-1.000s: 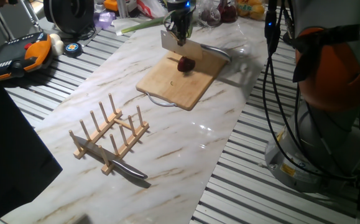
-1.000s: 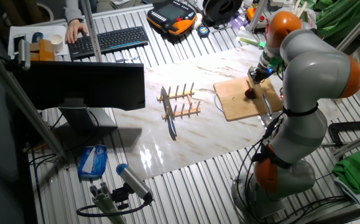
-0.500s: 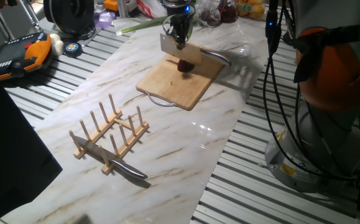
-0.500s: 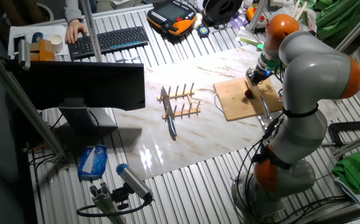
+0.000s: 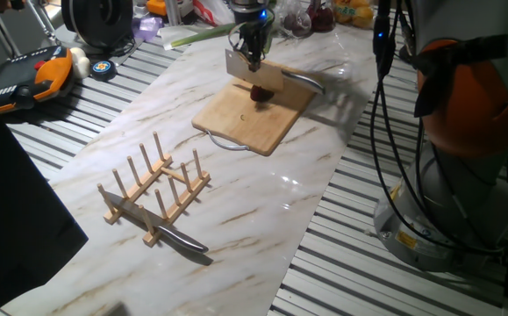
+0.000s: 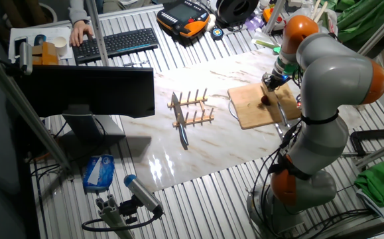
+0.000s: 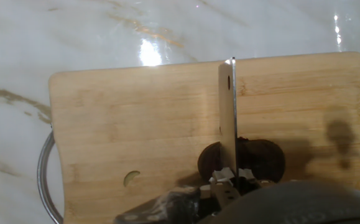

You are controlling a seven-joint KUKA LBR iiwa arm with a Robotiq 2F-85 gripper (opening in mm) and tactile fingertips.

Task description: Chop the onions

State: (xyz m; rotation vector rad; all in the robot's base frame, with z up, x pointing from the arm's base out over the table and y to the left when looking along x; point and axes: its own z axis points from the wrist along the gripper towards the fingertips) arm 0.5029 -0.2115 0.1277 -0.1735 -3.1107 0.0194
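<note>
Pincer [image 5: 252, 54] clamped on cleaver [image 7: 228, 118], blade edge-down across onion [image 7: 263, 157] on cutting board [image 7: 136, 124] (lower centre of hand view); desk [image 5: 262, 202] marble-patterned.

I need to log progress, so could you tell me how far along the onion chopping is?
Done: the onion sits on the cutting board. In hand: the gripper holds the cleaver, whose blade sits across the onion mid-cut. Left: no loose slices are visible, so nearly all the chopping remains.
</note>
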